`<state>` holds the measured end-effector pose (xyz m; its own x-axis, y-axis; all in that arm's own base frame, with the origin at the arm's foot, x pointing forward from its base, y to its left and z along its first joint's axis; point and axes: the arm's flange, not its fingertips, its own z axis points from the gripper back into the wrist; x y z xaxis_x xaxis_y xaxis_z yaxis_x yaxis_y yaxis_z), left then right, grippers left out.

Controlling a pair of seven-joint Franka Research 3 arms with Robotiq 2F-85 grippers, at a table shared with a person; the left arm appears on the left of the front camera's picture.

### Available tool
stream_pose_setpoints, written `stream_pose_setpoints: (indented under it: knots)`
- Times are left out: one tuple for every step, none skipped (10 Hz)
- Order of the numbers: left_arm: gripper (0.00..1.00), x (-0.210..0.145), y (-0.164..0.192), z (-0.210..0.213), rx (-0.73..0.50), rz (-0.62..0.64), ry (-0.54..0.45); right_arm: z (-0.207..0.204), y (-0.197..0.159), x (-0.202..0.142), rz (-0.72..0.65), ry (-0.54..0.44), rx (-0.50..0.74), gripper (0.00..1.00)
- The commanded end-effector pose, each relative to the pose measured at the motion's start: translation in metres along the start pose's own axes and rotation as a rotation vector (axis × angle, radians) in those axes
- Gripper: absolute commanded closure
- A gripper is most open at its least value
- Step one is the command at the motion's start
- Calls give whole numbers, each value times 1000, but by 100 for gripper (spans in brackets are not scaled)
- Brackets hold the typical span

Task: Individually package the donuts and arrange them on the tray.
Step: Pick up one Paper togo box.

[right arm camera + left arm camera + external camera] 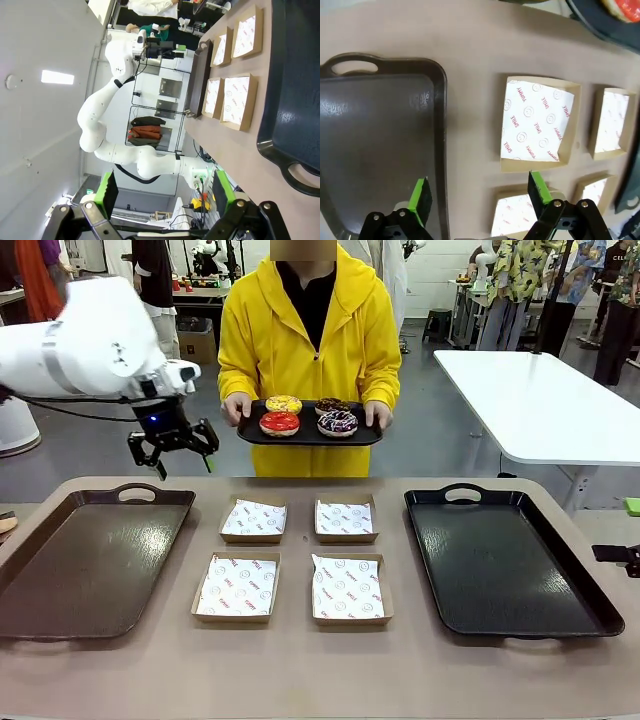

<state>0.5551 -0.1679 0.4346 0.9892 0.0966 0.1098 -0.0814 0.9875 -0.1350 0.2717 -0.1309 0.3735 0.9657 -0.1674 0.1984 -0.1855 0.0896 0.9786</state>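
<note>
Open gaps between boxes [227,528], trays [90,570] flanking

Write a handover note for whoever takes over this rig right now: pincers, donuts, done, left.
Left pincer: open, holding nothing, raised above the far corner of the left tray.
Right pincer: open, holding nothing, off the right end of the table.
Donuts: red donut, yellow donut, purple-swirled donut and chocolate donut all sit on the small tray that the person holds at the far side.
Four paper-lined boxes wait mid-table, between the left tray and the right tray.
Done: nothing packaged. Left: box each donut, arrange the boxes on a tray.
</note>
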Motion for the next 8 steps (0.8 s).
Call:
stream_pose_setpoints:
  knots:
    - [0, 2, -30, -12, 87, -37, 1, 2, 0, -1, 1, -3, 6, 0]
    - [0, -1, -45, -25, 106, -62, 7, 2, 0, -1, 1, -3, 6, 0]
    - [0, -2, -54, -35, 109, -80, 6, 2, 0, -1, 1, -3, 6, 0]
    - [0, -6, -63, -44, 100, -107, 4, 2, 0, -1, 1, -3, 6, 0]
    - [0, -11, -70, -51, 81, -134, -5, 2, 0, -1, 1, -3, 6, 0]
    - [0, -16, -72, -53, 11, -159, -9, 2, 0, -1, 1, -3, 6, 0]
    - [0, -16, -65, -50, 81, -127, 26, 2, 0, -1, 1, -3, 6, 0]
    - [0, -16, -65, -50, 81, -127, 26, 2, 0, -1, 1, -3, 6, 0]
